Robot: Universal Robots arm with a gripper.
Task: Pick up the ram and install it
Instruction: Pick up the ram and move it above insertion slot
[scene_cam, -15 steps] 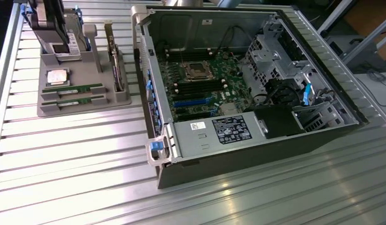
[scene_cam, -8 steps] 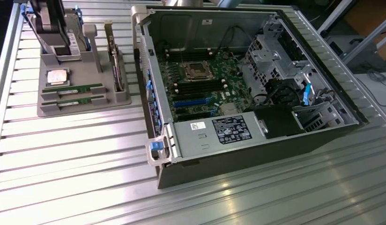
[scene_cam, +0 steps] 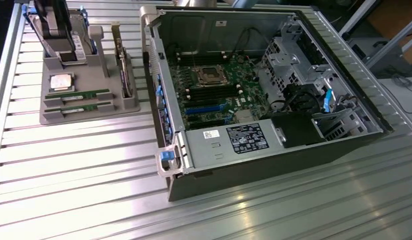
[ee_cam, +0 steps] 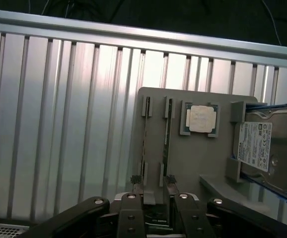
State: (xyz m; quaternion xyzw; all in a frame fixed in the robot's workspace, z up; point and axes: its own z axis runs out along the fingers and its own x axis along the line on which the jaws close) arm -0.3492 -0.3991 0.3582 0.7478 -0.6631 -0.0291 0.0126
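From my station, the wrist view shows the gripper (ee_cam: 152, 184) with its two fingers spread apart and nothing between them; its body is cut off at the frame edge. The ram (ee_cam: 169, 134) and a second stick (ee_cam: 146, 139) appear edge-on there, as thin dark lines, so I cannot read chips or a label; their near ends are hidden behind the fingertips (ee_cam: 133, 182), and I cannot tell which stick the gripper is lined up with. The hard drive (ee_cam: 270, 148) is cut by the frame edge too.

In the exterior view, the ram (scene_cam: 78, 94) stands on its long edge in the grey tray (scene_cam: 52, 119), just beside the square silver processor (scene_cam: 61, 81); it is a long, narrow green strip with dark chips and a pale patch that I can barely make out. The second stick (scene_cam: 78, 106) sits parallel, just beside it. The tray lies on the slatted metal table (scene_cam: 92, 190), to the exterior view's left of the open computer case (scene_cam: 259, 172); a taller green card (scene_cam: 126, 75) stands at the tray's edge nearest the case.
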